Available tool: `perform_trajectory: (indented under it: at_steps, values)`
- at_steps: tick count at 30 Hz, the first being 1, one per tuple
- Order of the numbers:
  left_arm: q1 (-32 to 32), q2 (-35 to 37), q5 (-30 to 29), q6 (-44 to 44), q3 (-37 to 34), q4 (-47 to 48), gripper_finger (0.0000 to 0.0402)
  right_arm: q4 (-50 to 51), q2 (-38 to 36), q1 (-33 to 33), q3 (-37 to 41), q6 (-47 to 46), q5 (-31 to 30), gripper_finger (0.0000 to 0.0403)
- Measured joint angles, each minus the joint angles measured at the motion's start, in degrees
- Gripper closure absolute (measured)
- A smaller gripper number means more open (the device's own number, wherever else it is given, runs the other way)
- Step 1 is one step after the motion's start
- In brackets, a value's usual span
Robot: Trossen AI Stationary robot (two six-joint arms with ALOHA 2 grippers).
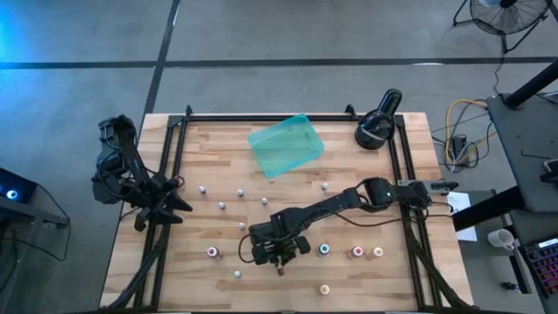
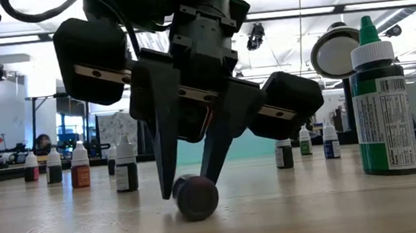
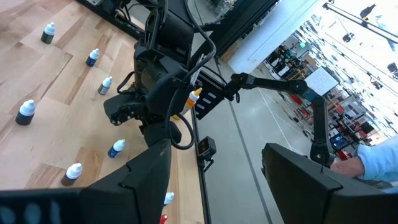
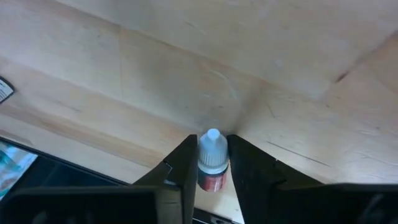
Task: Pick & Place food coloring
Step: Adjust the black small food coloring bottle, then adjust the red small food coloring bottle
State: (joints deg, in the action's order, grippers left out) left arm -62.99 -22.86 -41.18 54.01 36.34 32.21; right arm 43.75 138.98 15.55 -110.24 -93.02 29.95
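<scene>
I have the right pincer (image 4: 212,163) pinching a small red food coloring bottle (image 4: 211,163), which lies on its side on the pale, grainy wooden worktop (image 4: 186,74) near the front edge. Its label shows between the dark fingers. My left pincer (image 1: 179,205) waits spread at the worktop's left.

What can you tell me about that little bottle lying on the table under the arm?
The small bottle has a white pointed cap and a dark red body with a label. It lies on its side on the wooden table, near the front edge, between the fingers of the right tool, which press against both its sides.
</scene>
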Motion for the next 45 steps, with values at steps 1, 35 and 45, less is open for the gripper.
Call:
perform_trajectory:
  at_steps: [1,35,45]
  values:
    - [0.0,0.0,0.0,0.0,0.0,0.0,0.0177,0.0,0.0,0.0,0.0,0.0,0.0,0.0328]
    - [0.0,0.0,0.0,0.0,0.0,0.0,0.0177,18.1,-0.6,11.6,-9.4,-7.8,-58.9,0.0354]
    - [0.0,0.0,0.0,0.0,0.0,0.0,0.0177,18.0,-0.6,10.5,-7.7,1.4,-64.7,0.035]
